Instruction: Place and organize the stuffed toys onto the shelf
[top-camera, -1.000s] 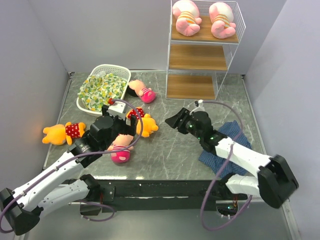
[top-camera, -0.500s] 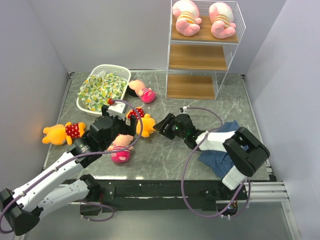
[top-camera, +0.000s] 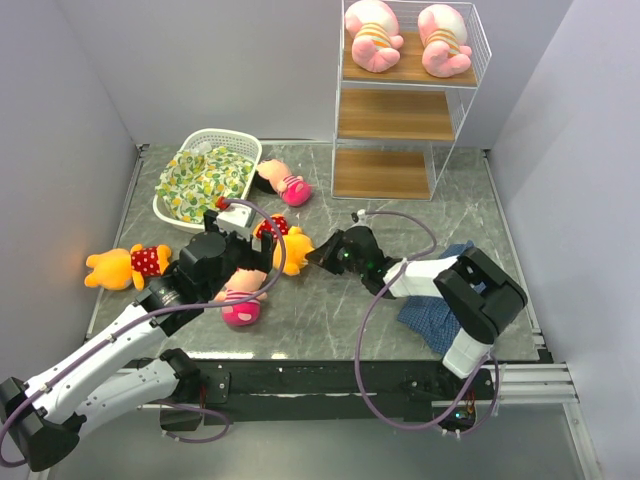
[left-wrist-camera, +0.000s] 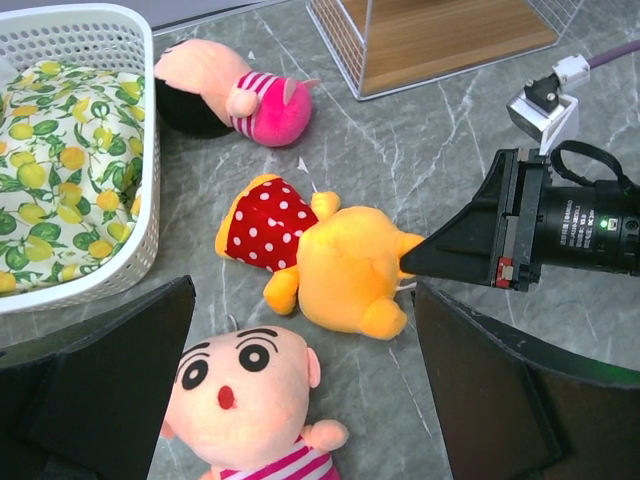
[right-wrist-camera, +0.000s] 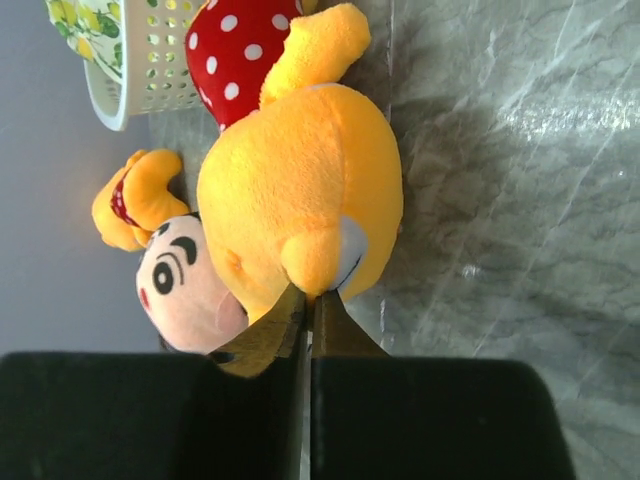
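An orange bear (top-camera: 293, 250) in a red dotted shirt lies face down mid-table. My right gripper (top-camera: 313, 257) reaches it from the right, shut, its tips pinching the bear's ear (right-wrist-camera: 315, 270); the left wrist view shows the right gripper (left-wrist-camera: 408, 264) against the bear (left-wrist-camera: 345, 270). My left gripper (left-wrist-camera: 300, 390) hangs open above a pink-striped doll (left-wrist-camera: 240, 395), whose legs (top-camera: 243, 305) show below. Another bear (top-camera: 125, 265) lies far left, another doll (top-camera: 283, 183) by the basket. Two piglets (top-camera: 372, 35) (top-camera: 443, 40) sit on the shelf's (top-camera: 395, 115) top board.
A white lattice basket (top-camera: 222, 134) holding a green-yellow cloth (top-camera: 200, 180) stands at the back left. A blue plaid cloth (top-camera: 435, 305) lies under the right arm. The shelf's middle and bottom boards are bare. Grey walls close in both sides.
My right arm has stretched left across the table to the middle bear, and its jaws have gone from open to shut on the ear. The left arm has stayed put.
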